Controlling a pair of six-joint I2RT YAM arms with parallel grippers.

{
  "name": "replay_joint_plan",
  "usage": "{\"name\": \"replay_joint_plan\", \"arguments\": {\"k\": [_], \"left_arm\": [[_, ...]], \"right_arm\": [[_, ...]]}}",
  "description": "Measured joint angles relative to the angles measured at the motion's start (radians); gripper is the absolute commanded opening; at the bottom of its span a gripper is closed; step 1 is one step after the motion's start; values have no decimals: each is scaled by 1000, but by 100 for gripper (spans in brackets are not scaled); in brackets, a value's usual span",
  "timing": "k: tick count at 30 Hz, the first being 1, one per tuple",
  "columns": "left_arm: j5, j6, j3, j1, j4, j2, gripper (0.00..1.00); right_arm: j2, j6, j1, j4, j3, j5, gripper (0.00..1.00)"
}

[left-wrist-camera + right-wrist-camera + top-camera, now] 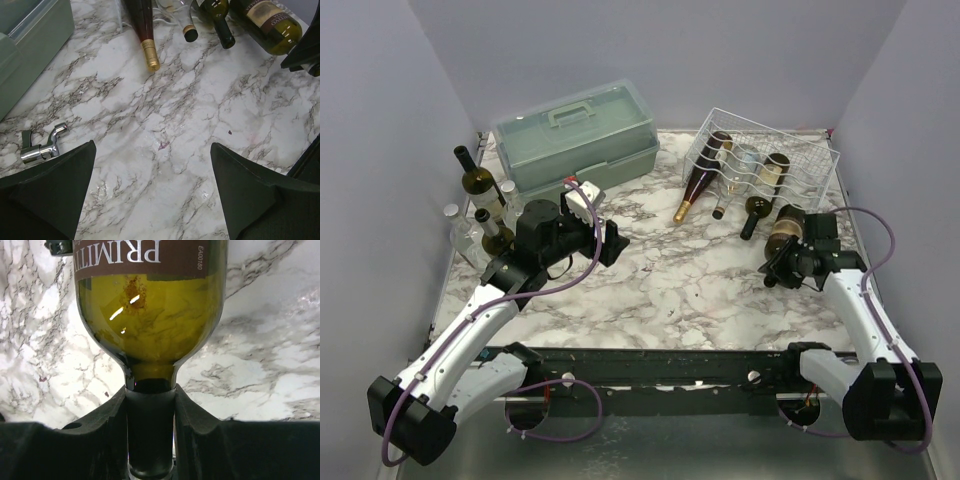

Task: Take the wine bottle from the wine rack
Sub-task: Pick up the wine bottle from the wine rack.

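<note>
Pale lavender walls (380, 150) enclose a marble-patterned table (660, 290) (white, grey-veined), evenly lit.

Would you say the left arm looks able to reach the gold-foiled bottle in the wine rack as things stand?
Probably yes: the left hand is open, with only bare table between it and the gold-foiled bottle, whose neck pokes from the wine rack. The right hand, holding a green bottle, sits aside.

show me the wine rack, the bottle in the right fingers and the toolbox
wine rack (812, 165): top external view, bare wire grid at its right end
wine bottle (150, 315): right wrist view, green glass of the shoulder
toolbox (575, 140): top external view, middle of the lid
</note>
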Motion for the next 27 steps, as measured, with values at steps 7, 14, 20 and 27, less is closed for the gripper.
{"name": "replay_joint_plan", "arguments": {"k": [7, 14, 20, 27], "left_arm": [[1, 3, 0, 0, 0, 2, 99], [2, 9, 0, 0, 0, 3, 99], [39, 15, -2, 0, 3, 3, 99], [127, 37, -69, -9, 76, -24, 99]], "right_arm": [[-57, 47, 0, -61, 0, -60, 0], [-101, 103, 0, -127, 0, -130, 0], [-138, 161, 0, -195, 40, -187, 0], [-146, 245, 0, -238, 98, -266, 0]]}}
